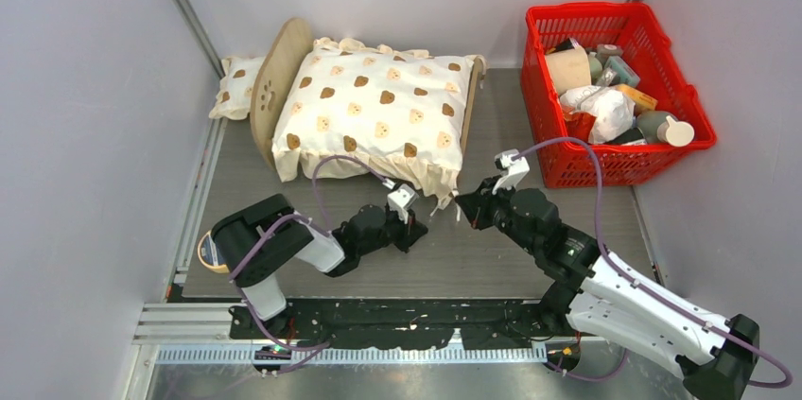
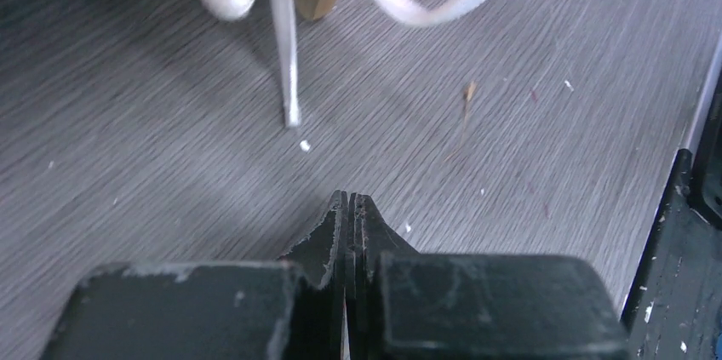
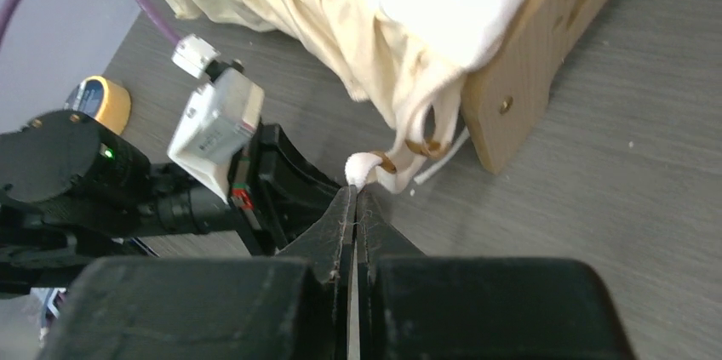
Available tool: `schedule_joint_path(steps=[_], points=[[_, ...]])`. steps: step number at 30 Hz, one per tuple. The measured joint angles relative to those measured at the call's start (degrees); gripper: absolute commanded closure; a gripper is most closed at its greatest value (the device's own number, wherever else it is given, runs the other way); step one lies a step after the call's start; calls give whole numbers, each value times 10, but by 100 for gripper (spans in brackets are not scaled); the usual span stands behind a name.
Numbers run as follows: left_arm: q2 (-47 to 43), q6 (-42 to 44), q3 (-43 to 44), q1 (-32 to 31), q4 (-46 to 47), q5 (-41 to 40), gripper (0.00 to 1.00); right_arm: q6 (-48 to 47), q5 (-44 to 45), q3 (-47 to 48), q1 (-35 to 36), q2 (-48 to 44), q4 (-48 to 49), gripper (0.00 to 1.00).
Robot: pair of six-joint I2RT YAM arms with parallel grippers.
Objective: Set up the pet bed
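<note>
The pet bed (image 1: 271, 86) stands at the back of the table, its arched wooden headboard with the paw cutout on the left. The cream bear-print cushion (image 1: 378, 102) lies on it and hides the base. The small bear-print pillow (image 1: 236, 86) lies behind the headboard. My left gripper (image 1: 416, 225) is shut and empty on the table in front of the bed. In its wrist view a white tie (image 2: 288, 62) hangs ahead of the left gripper (image 2: 351, 198). My right gripper (image 1: 461, 201) is shut. The right gripper's tips (image 3: 355, 191) meet the cushion's drooping white corner (image 3: 364, 168) by the footboard (image 3: 545, 45).
A red basket (image 1: 541, 107) full of bottles and packets stands at the back right. A yellow tape roll (image 1: 203, 251) lies by the left arm's base. Grey walls close in on both sides. The two grippers are close together.
</note>
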Motion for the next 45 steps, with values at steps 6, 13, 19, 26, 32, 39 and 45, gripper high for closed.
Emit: schedule_joint_path(steps=[6,13,19,26,32,39,45], points=[[-16,-19,-23,-3,-3,-38,87,17,7,-34,0,-61,-67,95],[13,-12,10,-7,2,-86,62,23,11,-36,0,-79,-84,95],[53,0,82,-8,-21,-96,57,23,11,-35,0,-58,-83,95],[78,5,129,-11,-75,-105,57,20,8,-34,0,-52,-73,95],[99,3,160,-18,-103,-115,94,18,8,-32,0,-54,-66,95],[76,-14,137,-31,-116,-119,100,16,9,-33,0,-66,-63,95],[-34,-60,42,-40,-136,-119,100,22,9,-74,0,-76,-63,95]])
